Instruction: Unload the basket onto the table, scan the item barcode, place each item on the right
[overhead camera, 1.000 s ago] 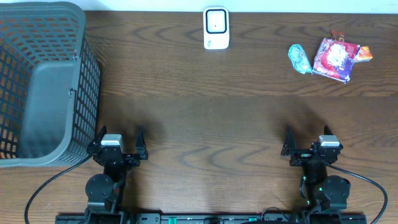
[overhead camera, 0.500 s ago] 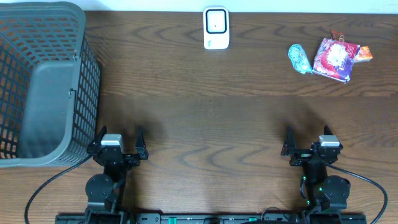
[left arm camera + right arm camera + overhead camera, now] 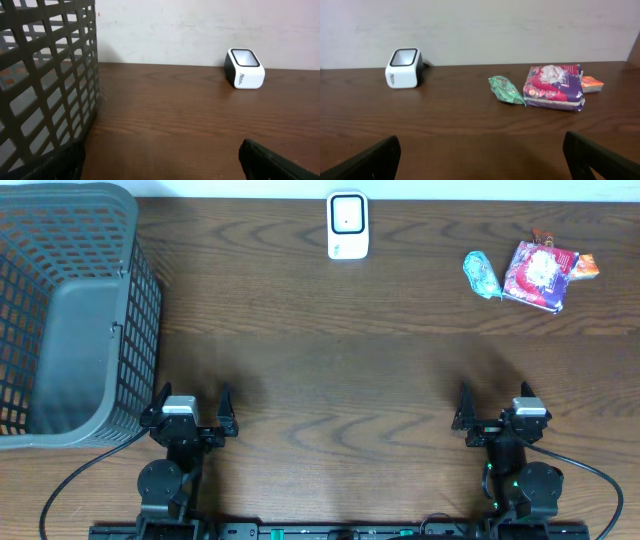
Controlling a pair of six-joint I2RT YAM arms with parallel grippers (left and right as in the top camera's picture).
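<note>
A white barcode scanner (image 3: pixel 347 225) stands at the table's far edge, also visible as the scanner (image 3: pixel 244 75) and the scanner (image 3: pixel 403 68) in the wrist views. At the far right lie a green packet (image 3: pixel 481 274), a purple-red pack (image 3: pixel 540 274) and a small orange packet (image 3: pixel 586 267); the right wrist view shows the green packet (image 3: pixel 506 90) and the purple-red pack (image 3: pixel 553 87). My left gripper (image 3: pixel 190 402) and right gripper (image 3: pixel 499 402) rest near the front edge, both open and empty, far from the items.
A grey mesh basket (image 3: pixel 70 310) fills the left side of the table; its wall (image 3: pixel 45 75) stands close to the left gripper. A pale wall runs behind the table's far edge.
</note>
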